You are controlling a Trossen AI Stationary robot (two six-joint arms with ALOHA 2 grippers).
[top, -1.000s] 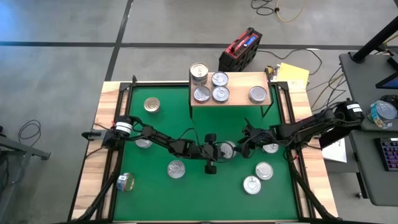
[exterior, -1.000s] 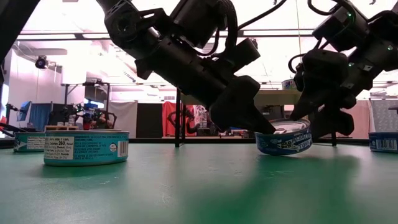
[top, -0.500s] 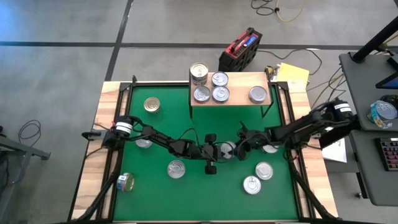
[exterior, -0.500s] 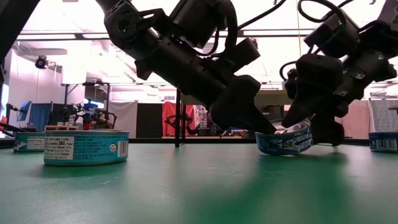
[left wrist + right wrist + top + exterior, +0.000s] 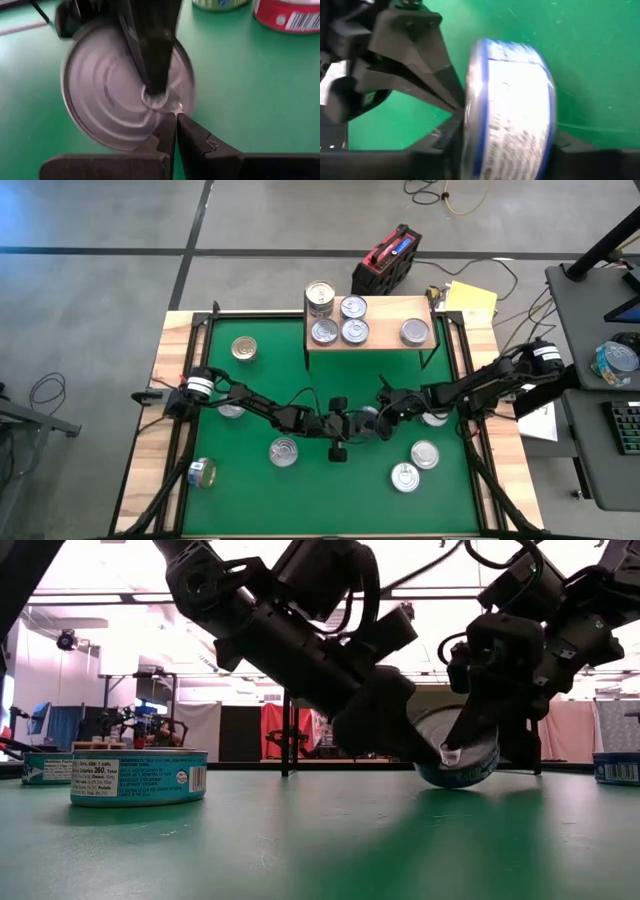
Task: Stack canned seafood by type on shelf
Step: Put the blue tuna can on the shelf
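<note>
1. Since the earlier frame, the blue-labelled tin (image 5: 460,753) in the middle of the green mat (image 5: 300,490) has tipped from lying nearly flat to standing on its edge, and the right pincer (image 5: 385,412) has slid in toward the mat's centre and closed from wide to a narrower span.
2. Right pincer: its two fingers sit on opposite sides of the tilted tin and hold it on its rim (the right wrist view shows the tin edge-on between them) (image 5: 507,125).
3. Left pincer (image 5: 358,423): fingers pressed fully together, holding nothing; their joined tip (image 5: 176,131) touches the tin's silver face (image 5: 112,97) near its edge.
4. The shelf (image 5: 368,325) stands at the far edge of the mat and carries four silver-topped tins: three clustered on its left half (image 5: 341,320) and one on its right (image 5: 415,332). A taller stack (image 5: 319,298) stands at the shelf's left end.
5. Loose tins on the mat: a gold-topped one (image 5: 243,348) at far left, one (image 5: 284,451) near the left arm, two (image 5: 416,464) on the near right side, and one lying on its side (image 5: 203,473) by the near-left border.
</note>
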